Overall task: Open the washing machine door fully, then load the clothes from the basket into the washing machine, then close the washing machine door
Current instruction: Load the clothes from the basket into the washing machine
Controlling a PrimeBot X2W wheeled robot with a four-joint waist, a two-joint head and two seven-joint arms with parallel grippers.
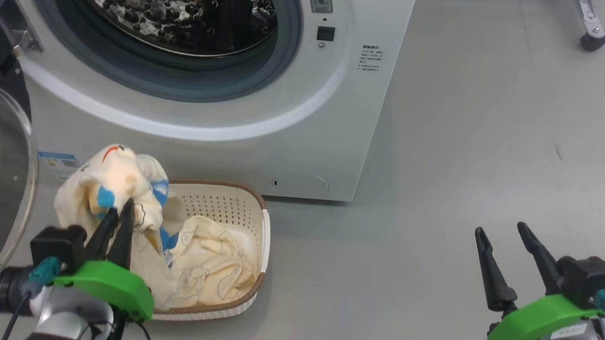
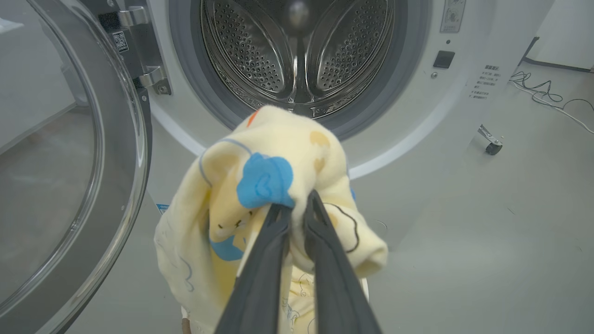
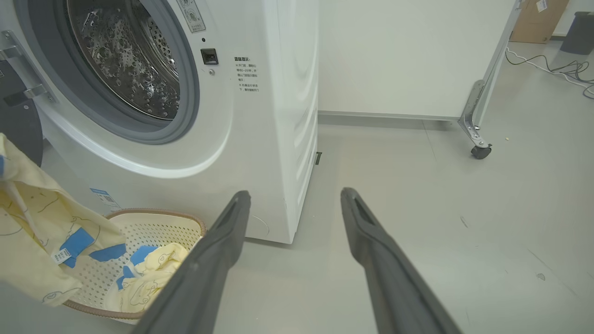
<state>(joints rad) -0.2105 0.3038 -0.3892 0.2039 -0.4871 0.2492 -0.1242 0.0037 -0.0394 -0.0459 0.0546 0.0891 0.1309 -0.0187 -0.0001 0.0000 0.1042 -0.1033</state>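
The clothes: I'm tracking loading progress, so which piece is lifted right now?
The bunched piece with the blue patch, pinched by the left gripper and held up over the basket; the other piece lies loose inside the basket.

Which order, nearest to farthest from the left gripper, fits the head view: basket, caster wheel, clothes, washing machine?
1. clothes, pinched in the left gripper.
2. basket, just right of it.
3. washing machine, ahead.
4. caster wheel, far upper right.
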